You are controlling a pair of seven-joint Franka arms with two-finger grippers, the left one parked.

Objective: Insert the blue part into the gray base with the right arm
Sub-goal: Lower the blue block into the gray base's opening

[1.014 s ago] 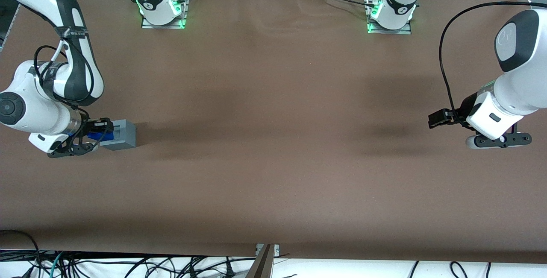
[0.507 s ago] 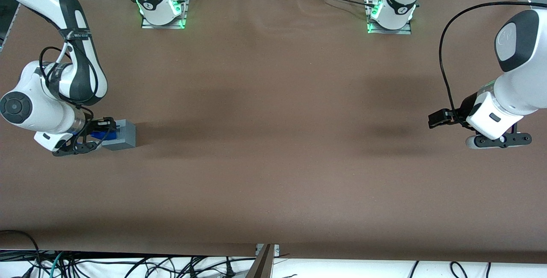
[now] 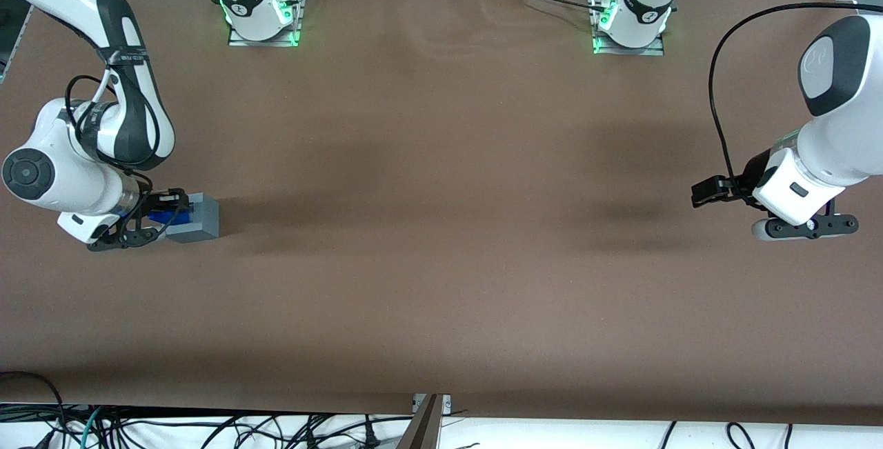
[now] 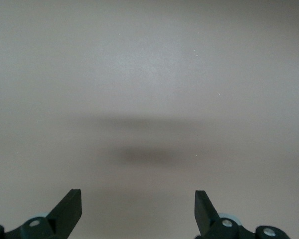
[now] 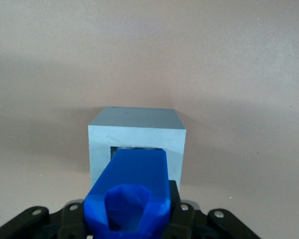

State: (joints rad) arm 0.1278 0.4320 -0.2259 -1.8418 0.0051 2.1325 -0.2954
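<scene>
Black two-finger claw (image 3: 165,216) pinching the bright-blue lumpy plastic part (image 5: 130,196), its tip entering the light-gray plastic cube base's (image 5: 137,144) recess, on the brown counter (image 3: 441,263)

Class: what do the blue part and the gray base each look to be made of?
Blue part, held in the gripper at the base's opening: probably plastic, uniform bright colour, smooth faceted faces with slight sheen. Gray base: probably matte plastic, even light gray, crisp moulded edges.

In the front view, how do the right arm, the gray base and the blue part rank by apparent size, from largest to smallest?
1. The right arm, by far the largest.
2. The gray base.
3. The blue part, smallest, though partly hidden because the gripper is shut on it beside the base.
</scene>
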